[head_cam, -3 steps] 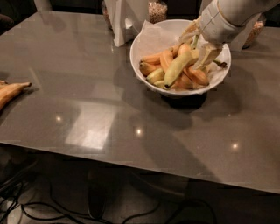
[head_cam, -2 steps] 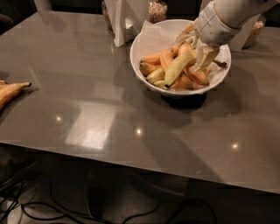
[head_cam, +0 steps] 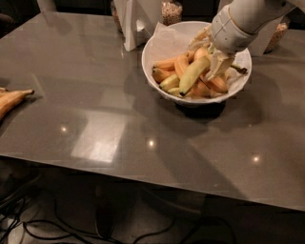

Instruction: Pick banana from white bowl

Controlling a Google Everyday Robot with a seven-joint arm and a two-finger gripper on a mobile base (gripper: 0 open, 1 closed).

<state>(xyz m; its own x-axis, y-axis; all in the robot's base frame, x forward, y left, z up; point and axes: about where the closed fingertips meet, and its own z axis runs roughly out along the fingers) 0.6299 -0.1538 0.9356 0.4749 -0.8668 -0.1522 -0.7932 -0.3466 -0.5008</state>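
Note:
The white bowl (head_cam: pixel 148 56) stands at the back right of the grey table, lined with white paper and holding several bananas. The long pale greenish-yellow banana (head_cam: pixel 193 76) lies on top of the shorter orange-yellow ones (head_cam: pixel 167 63), tilted with its upper end raised to the right. My gripper (head_cam: pixel 211 56) reaches down into the bowl from the upper right and is closing around the banana's upper end. That end is hidden by the fingers (head_cam: pixel 220 64).
A lone deep-yellow banana (head_cam: pixel 12 100) lies at the table's left edge. A white upright object (head_cam: pixel 133 24) and two jars of grain (head_cam: pixel 171 10) (head_cam: pixel 279 34) stand behind the bowl. The table's front edge runs across the lower part of the view.

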